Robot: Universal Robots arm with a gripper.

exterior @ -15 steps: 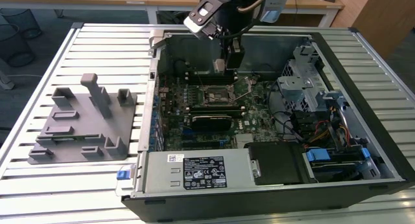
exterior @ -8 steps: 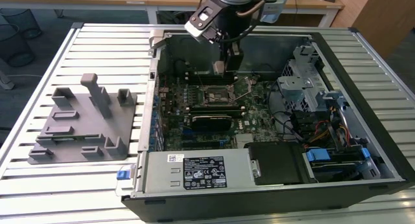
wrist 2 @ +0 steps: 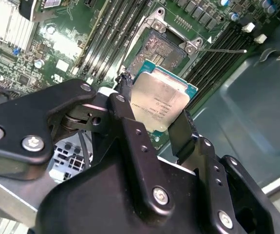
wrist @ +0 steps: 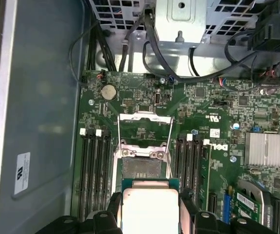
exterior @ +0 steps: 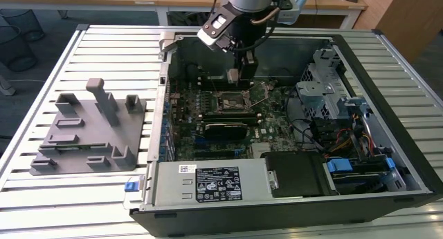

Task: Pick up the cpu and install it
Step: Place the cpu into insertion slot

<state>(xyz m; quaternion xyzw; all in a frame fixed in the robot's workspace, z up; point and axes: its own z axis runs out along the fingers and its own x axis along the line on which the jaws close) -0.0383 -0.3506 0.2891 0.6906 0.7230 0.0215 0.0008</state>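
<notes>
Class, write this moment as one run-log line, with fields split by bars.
gripper: shut on cpu | cpu: held near socket, not seated | socket: open, empty | install: not done

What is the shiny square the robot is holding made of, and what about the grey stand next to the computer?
The cpu, clamped in the gripper, looks like silvery metal on top with a soft, brushed shine that catches the light. Its thin rim is green, probably circuit board. The grey stand looks like matte plastic: it is dull, one even colour, with no gleam.
</notes>
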